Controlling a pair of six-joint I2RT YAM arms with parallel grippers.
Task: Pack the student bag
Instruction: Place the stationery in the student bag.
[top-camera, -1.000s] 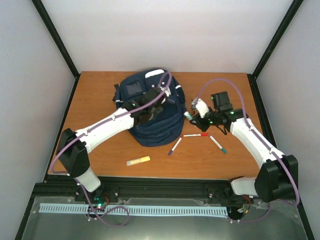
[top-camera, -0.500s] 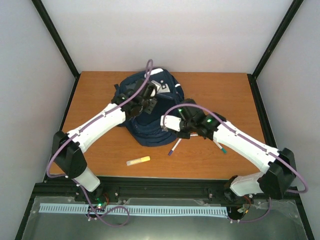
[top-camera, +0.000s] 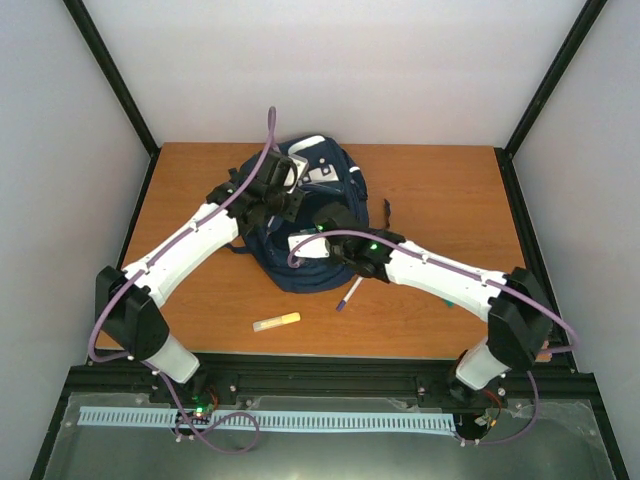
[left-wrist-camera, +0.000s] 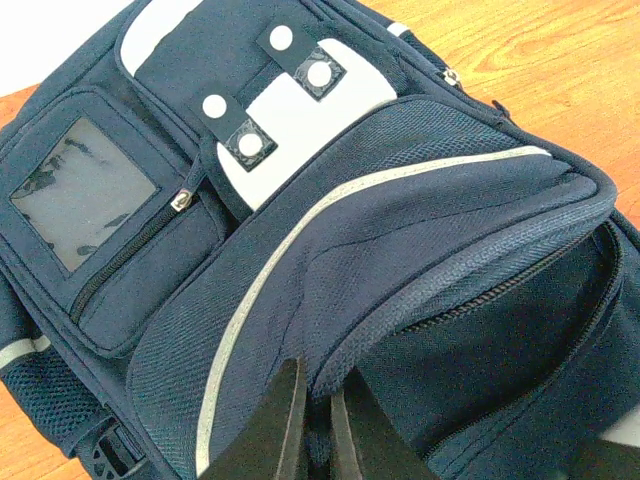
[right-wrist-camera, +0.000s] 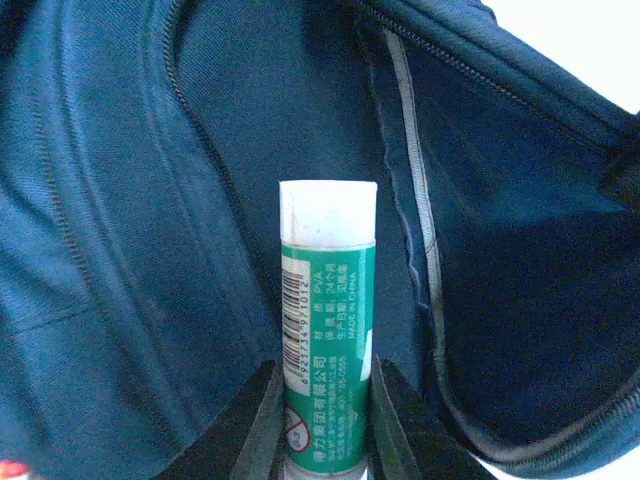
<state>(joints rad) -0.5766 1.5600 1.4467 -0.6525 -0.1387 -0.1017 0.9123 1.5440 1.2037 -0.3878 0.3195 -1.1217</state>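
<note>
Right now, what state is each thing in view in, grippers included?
student bag, lying on the table, compartment unzipped and pulled open.
left gripper, shut on the student bag's opening edge.
right gripper, shut on the glue stick, at the bag's opening.
glue stick, capped, pointing into the bag.
yellow marker, lying flat, untouched.
purple pen, lying flat beside the bag.
</note>
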